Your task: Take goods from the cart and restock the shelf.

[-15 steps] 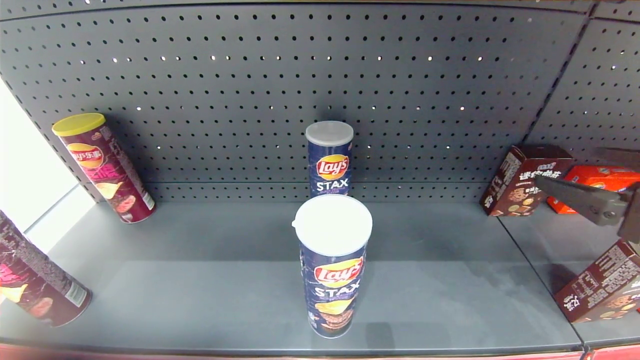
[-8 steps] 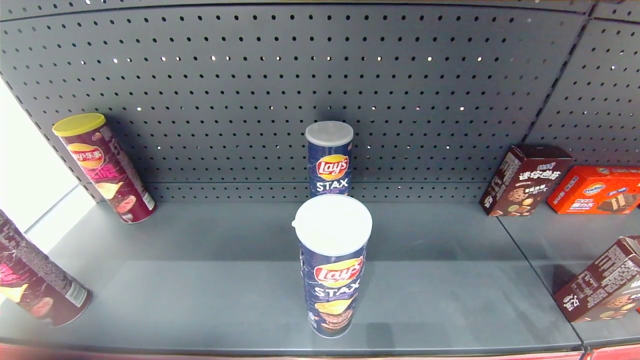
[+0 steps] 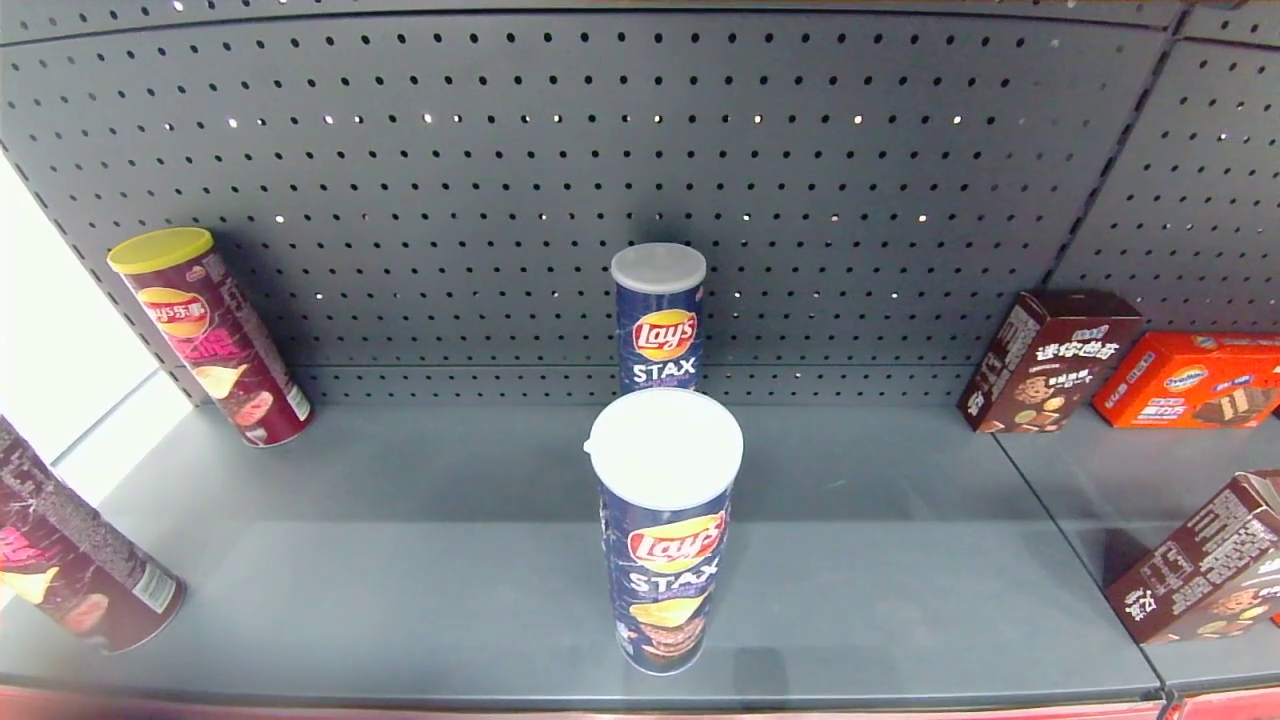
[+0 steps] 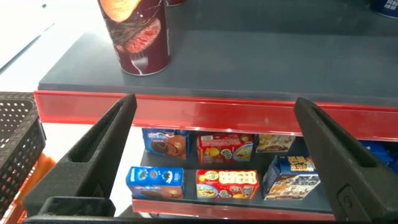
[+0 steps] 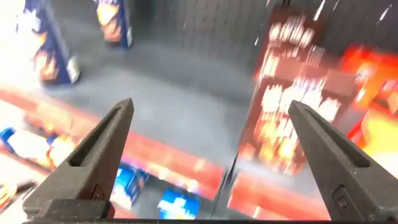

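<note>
Right pincer (image 5: 210,106), released and empty, has left the head view's right edge; left pincer (image 4: 214,98) released too: cart next, likely.

**Shelf layout: clock positions read from the front can**

A navy cardboard chip can with white lid (image 3: 665,560) stands on the grey metal shelf board (image 3: 400,560), near its front edge. At 12 o'clock, against the perforated grey back panel (image 3: 500,200), stands a navy chip can with grey lid (image 3: 658,330). At 10 o'clock is a maroon chip can with yellow lid (image 3: 215,340), and at 9 o'clock another maroon chip can (image 3: 70,560). At 2 o'clock is a brown cardboard box (image 3: 1045,360), with an orange cardboard box (image 3: 1190,380) just to its right. At 3 o'clock is a second brown cardboard box (image 3: 1200,575).
</note>
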Tool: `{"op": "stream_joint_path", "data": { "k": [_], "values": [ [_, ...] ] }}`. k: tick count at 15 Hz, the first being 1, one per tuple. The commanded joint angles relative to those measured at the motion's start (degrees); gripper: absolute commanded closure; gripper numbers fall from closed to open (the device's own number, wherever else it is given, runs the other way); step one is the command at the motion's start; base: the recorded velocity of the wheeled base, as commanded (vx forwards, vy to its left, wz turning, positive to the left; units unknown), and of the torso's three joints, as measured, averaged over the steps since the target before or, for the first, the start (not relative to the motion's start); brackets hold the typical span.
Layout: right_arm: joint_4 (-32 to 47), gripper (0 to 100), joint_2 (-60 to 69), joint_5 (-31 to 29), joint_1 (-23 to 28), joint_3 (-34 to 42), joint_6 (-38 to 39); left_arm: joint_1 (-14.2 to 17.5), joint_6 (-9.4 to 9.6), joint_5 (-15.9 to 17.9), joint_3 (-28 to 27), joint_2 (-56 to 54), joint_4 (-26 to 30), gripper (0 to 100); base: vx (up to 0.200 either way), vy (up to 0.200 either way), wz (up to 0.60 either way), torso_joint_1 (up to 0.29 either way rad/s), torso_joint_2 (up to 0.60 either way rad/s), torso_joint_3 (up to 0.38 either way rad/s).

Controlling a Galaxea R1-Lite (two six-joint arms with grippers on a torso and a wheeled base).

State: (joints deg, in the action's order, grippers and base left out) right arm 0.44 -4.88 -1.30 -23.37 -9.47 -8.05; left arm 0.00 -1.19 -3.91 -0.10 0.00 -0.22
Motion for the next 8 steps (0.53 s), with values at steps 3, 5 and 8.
{"op": "stream_joint_path", "data": {
  "k": [3, 5, 8],
  "values": [
    [-0.79, 0, 4.88, 1.04, -0.1, 8.33, 0.75, 0.0, -0.04, -0.04, 0.01, 0.0, -0.04, 0, 0.0, 0.0, 0.0, 0.0, 0.0, 0.0],
    [-1.23, 0, 4.88, 2.62, -0.1, 8.24, 2.25, -0.09, -0.04, -0.04, 0.01, 0.0, -0.04, 0, 0.0, 0.0, 0.0, 0.0, 0.0, 0.0],
    [-2.9, 0, 4.88, -9.42, -0.1, 9.03, 5.94, -0.09, -0.12, -0.04, 0.01, 0.0, -0.04, 0, 0.0, 0.0, 0.0, 0.0, 0.0, 0.0]
  ]
}}
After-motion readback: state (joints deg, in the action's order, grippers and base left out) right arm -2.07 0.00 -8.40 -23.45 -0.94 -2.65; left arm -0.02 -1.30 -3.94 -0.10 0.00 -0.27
